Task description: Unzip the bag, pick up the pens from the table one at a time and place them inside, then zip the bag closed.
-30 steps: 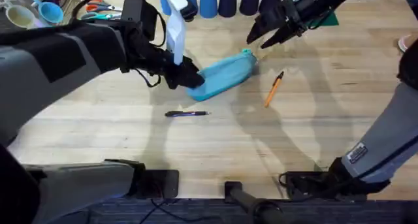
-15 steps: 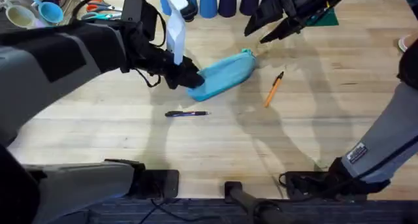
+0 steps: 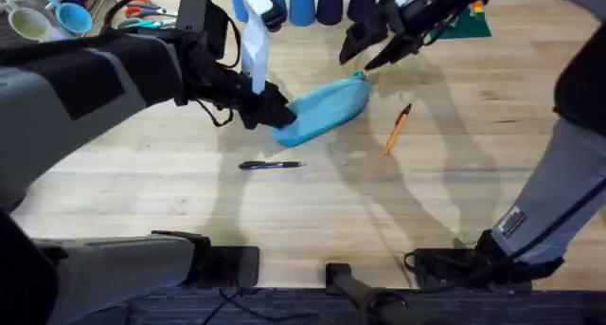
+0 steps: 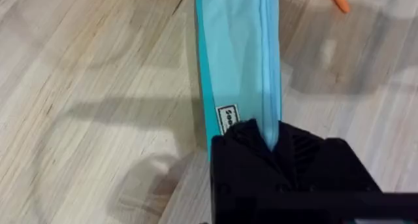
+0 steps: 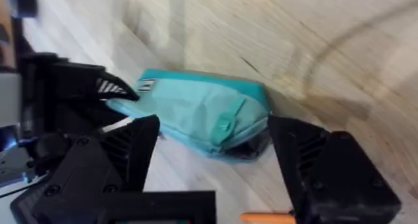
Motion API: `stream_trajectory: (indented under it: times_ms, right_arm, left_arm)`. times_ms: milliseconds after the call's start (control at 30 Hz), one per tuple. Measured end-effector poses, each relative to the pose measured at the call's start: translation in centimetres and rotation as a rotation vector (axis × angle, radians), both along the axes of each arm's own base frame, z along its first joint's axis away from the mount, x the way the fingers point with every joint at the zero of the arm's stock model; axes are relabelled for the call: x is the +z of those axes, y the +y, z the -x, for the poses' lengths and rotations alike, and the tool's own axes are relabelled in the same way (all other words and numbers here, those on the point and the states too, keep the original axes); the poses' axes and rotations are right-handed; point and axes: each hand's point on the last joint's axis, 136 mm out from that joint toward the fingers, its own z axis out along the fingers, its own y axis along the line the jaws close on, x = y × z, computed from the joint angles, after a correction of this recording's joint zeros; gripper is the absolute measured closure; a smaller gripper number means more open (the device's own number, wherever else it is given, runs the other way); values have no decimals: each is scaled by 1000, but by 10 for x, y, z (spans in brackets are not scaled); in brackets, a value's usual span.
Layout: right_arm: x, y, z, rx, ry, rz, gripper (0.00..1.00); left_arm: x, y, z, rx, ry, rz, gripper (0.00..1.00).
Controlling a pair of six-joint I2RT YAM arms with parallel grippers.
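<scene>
Bag (image 3: 325, 109) lies mid-table (image 3: 189, 188), zipper closed. Left gripper (image 3: 270, 112) clamps the bag's near-left end. Right gripper (image 3: 365, 48) hovers above the bag's far end, jaws spread. Orange pen (image 3: 396, 129) right of bag; dark pen (image 3: 271, 165) in front.

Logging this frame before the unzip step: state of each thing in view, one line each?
bag: on the table, zipped shut, one end clamped
left gripper: shut on the bag's end
right gripper: open, above the bag's pull end, holding nothing
orange pen: loose on the table, right of the bag
dark pen: loose on the table, in front of the bag
</scene>
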Motion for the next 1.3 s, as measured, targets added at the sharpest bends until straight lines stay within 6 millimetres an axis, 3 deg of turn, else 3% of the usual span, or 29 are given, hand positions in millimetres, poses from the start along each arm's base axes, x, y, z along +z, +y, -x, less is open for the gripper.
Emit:
stream_trajectory:
  times_ms: [200,467,567,633,800,1133,1300]
  right_arm:
    - [-21,3,2,3,41,46,6]
    - [-30,8,5,30,29,113,21]
    - [-31,13,7,48,23,130,177]
    - [-34,9,5,41,17,156,480]
    - [-35,7,5,39,16,169,602]
    - [-38,2,4,34,12,195,956]
    - [-38,2,5,35,17,195,967]
  left_arm:
    - [0,0,0,0,0,0,959]
    - [0,0,0,0,0,0,959]
    - [0,0,0,0,0,0,959]
    - [0,0,0,0,1,-1,959]
    - [0,0,1,0,3,-1,959]
    - [0,0,1,0,5,-1,959]
    - [-1,0,1,0,6,-1,959]
